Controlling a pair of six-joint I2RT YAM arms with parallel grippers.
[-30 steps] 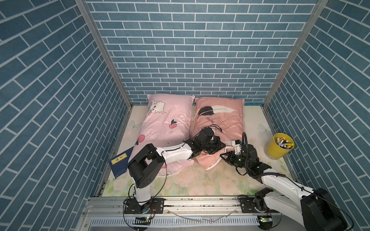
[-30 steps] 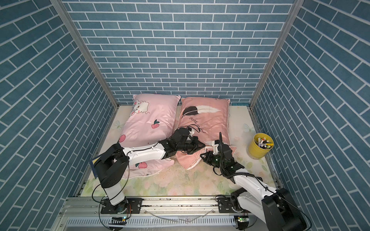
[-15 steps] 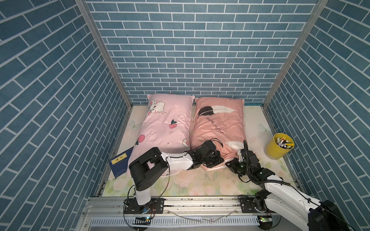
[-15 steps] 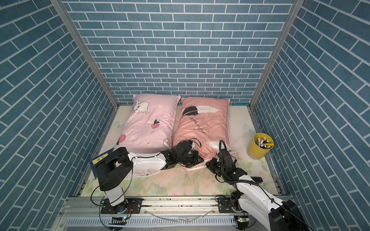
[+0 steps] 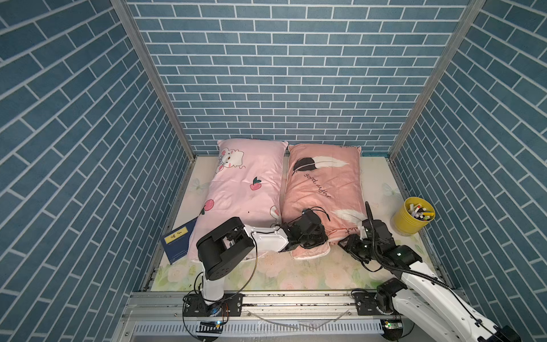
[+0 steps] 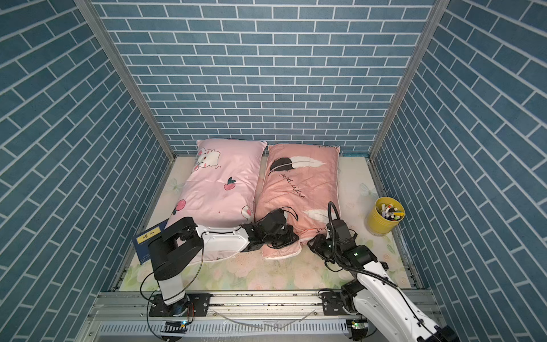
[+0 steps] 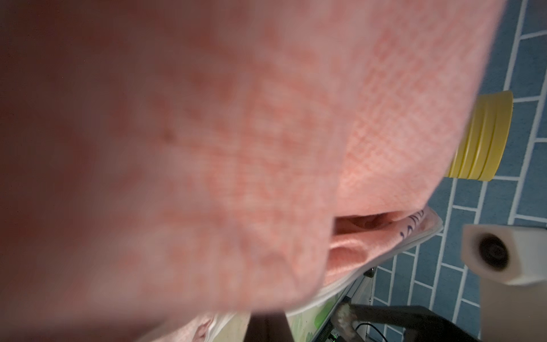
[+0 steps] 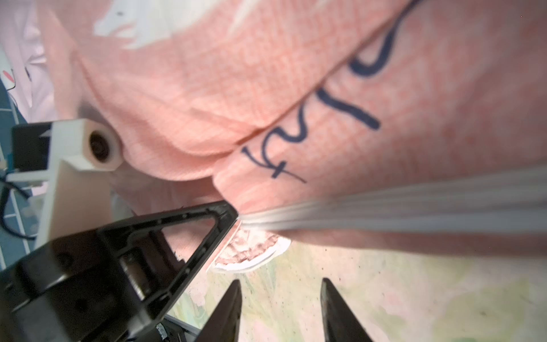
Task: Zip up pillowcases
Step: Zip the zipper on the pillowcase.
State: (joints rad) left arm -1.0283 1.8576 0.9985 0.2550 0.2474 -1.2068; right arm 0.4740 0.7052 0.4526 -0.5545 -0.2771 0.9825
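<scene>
Item: salmon pillowcase (image 5: 322, 180), long axis 12 to 6 o'clock, zip hem at 6. My left pincer (image 5: 312, 241): closed, on the hem's middle. My right pincer (image 8: 281, 284): narrowly parted, empty, hem just beside at 10 o'clock

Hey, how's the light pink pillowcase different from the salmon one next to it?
The light pink pillowcase is paler; the salmon pillowcase is a deeper orange-pink. The light pink pillowcase shows a white cartoon animal and red fruits; the salmon pillowcase has black-and-white feathers and script. The left gripper pinches the salmon pillowcase's near edge; no gripper holds the light pink pillowcase. Both lie lengthwise, side by side.
</scene>
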